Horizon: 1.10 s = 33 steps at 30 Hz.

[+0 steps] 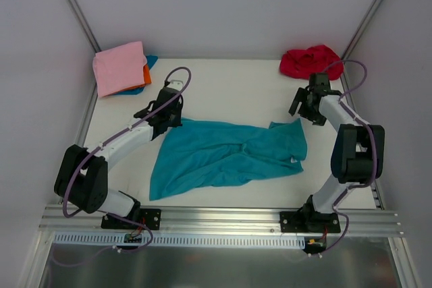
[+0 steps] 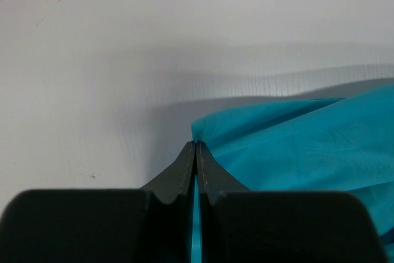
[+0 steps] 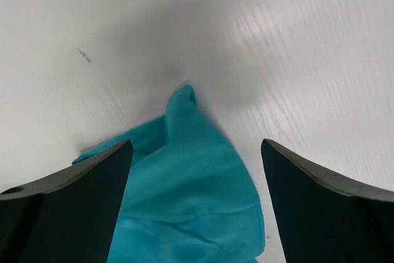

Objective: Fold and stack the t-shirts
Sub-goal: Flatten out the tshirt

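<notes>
A teal t-shirt (image 1: 223,153) lies spread and wrinkled across the middle of the table. My left gripper (image 1: 169,118) is shut on its upper left corner; in the left wrist view the teal cloth (image 2: 308,146) runs between the closed fingertips (image 2: 188,158). My right gripper (image 1: 305,104) hovers open just above the shirt's upper right corner (image 3: 191,170), nothing between its fingers. A crumpled red t-shirt (image 1: 310,61) sits at the back right. A folded pink t-shirt (image 1: 120,67) lies at the back left on top of an orange one (image 1: 146,72) and a blue one (image 1: 150,62).
White walls and metal corner posts (image 1: 73,6) close in the table at the back and sides. An aluminium rail (image 1: 223,217) carrying both arm bases runs along the near edge.
</notes>
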Tool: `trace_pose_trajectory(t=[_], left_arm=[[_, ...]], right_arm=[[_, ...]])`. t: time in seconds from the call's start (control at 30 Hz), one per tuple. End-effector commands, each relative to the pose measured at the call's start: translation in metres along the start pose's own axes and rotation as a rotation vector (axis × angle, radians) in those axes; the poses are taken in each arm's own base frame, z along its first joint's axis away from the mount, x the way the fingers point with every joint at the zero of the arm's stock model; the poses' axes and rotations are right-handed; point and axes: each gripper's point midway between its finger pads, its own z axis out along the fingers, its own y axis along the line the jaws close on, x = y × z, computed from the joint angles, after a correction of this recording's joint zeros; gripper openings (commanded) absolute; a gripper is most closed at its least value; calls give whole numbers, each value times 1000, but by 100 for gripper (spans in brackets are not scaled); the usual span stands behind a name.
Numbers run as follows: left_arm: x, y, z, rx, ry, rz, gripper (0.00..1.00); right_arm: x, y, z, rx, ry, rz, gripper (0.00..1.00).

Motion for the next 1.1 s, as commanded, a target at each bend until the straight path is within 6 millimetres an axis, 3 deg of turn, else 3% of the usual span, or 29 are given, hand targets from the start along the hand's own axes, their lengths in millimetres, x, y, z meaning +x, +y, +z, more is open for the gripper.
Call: trace_pose_trajectory(t=[0.0, 0.27, 0.43, 0.47, 0.5, 0.53, 0.6, 0.67, 0.77, 0.87, 0.97, 1.0, 1.07], left_arm=[[3, -1, -8, 18, -8, -25, 0], [8, -9, -4, 35, 9, -18, 0], [7, -10, -2, 30, 11, -8, 0], [5, -11, -3, 32, 8, -6, 0], [6, -11, -2, 31, 11, -5, 0], [5, -11, -2, 28, 10, -5, 0], [4, -12, -2, 33, 8, -3, 0], [6, -11, -2, 28, 13, 1, 0], [7, -11, -1, 24, 16, 2, 0], [7, -11, -1, 24, 18, 1, 0], [3, -10, -3, 19, 4, -5, 0], [0, -10, -5, 17, -6, -7, 0], [-9, -6, -11, 3, -35, -13, 0]], right_arm=[[-17, 13, 12, -61, -7, 45, 91], [-10, 44, 52, -174, 96, 55, 90], [-6, 51, 59, -201, 117, 69, 86], [-7, 50, 59, -201, 115, 69, 81], [-6, 51, 59, -201, 117, 69, 54], [-4, 50, 59, -197, 124, 70, 32], [-3, 49, 59, -193, 135, 68, 0], [0, 51, 57, -203, 138, 68, 0], [0, 49, 51, -202, 131, 71, 0], [-12, 47, 34, -205, 87, 70, 0], [-34, 41, 1, -188, 3, 53, 0], [-53, 42, -20, -202, -61, 50, 0], [-70, 41, -45, -204, -119, 41, 0]])
